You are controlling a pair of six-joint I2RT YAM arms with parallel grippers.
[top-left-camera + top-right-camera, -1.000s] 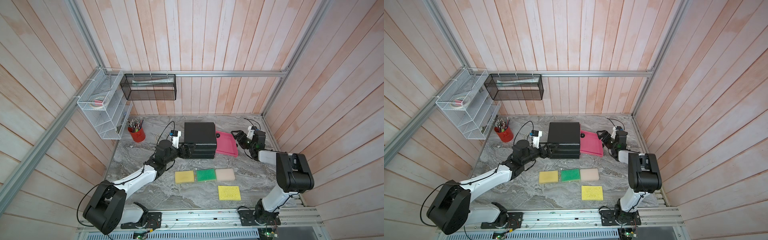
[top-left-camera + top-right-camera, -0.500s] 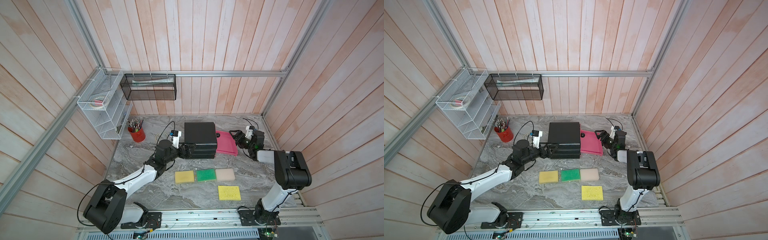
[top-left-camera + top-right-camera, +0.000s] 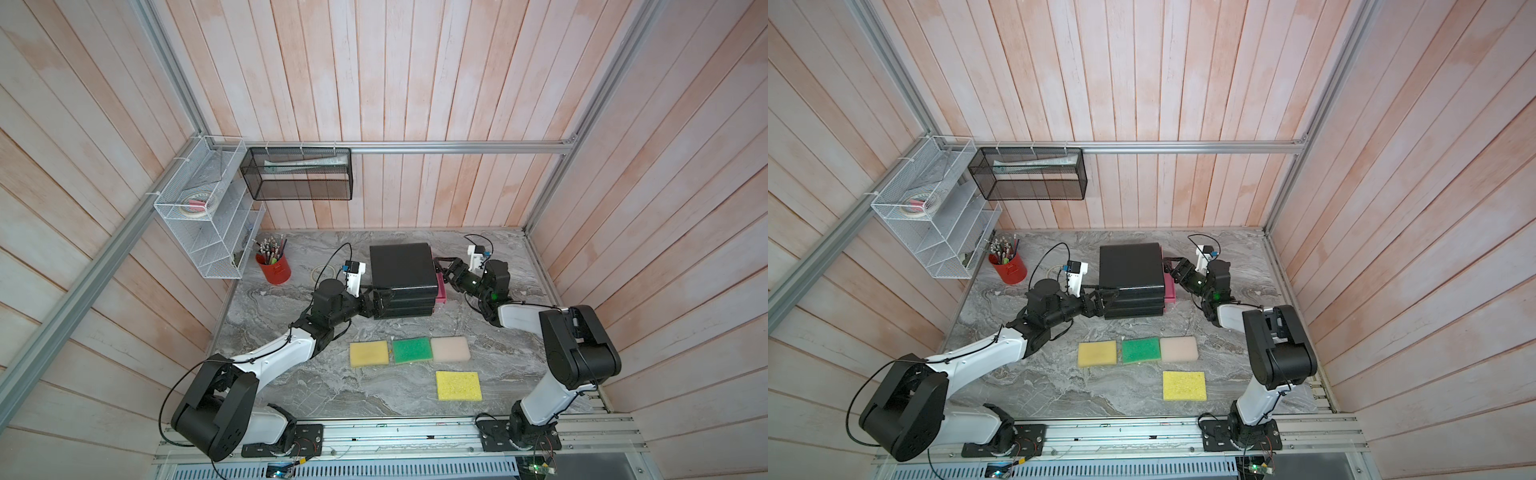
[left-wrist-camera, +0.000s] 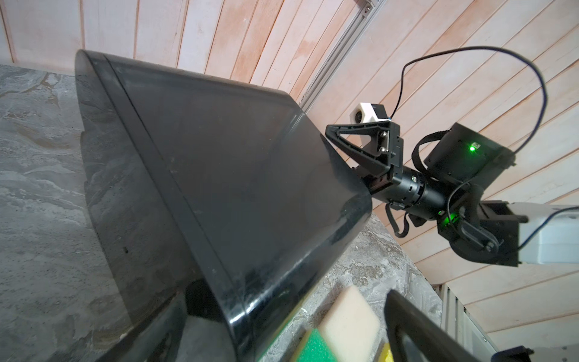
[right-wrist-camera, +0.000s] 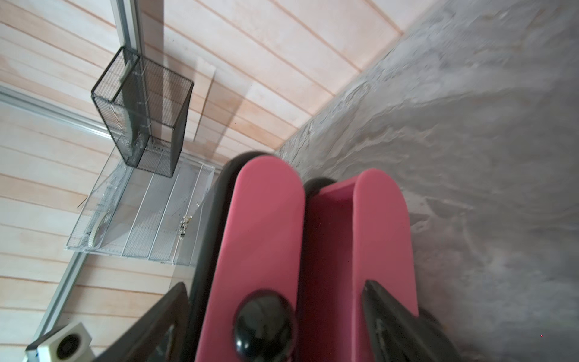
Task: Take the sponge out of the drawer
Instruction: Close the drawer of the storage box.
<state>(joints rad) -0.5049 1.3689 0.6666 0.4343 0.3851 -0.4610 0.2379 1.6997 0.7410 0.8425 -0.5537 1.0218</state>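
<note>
you can see the black drawer box (image 3: 403, 266) near the back of the tabletop (image 3: 291, 386); its pink drawers face your right arm; your right end effector (image 3: 444, 272) is right at the pink drawer (image 5: 260, 235); its jaws stand wide apart, and the black knob (image 5: 264, 319) sits between them with a gap on each side, so it grips nothing; a second pink drawer (image 5: 382, 225) next to the first one sticks out a little more, and one finger (image 5: 394, 316) shows in front of it; most of the inside of the drawers is hidden, so you cannot tell if a sponge is in there; your left end effector (image 3: 380, 300) is on the other side of the box, at its near corner; its jaws are wide apart too, with the corner between them; you cannot tell if it touches the box; four sponges lie on the tabletop in front of the box; a yellow sponge (image 3: 368, 353), a green sponge (image 3: 411, 350) and a pale sponge (image 3: 450, 348) sit close side by side in a row; a bright yellow sponge (image 3: 459, 385) lies alone, nearer the front edge; a red cup (image 3: 274, 268) full of pens stands near the left wall
</note>
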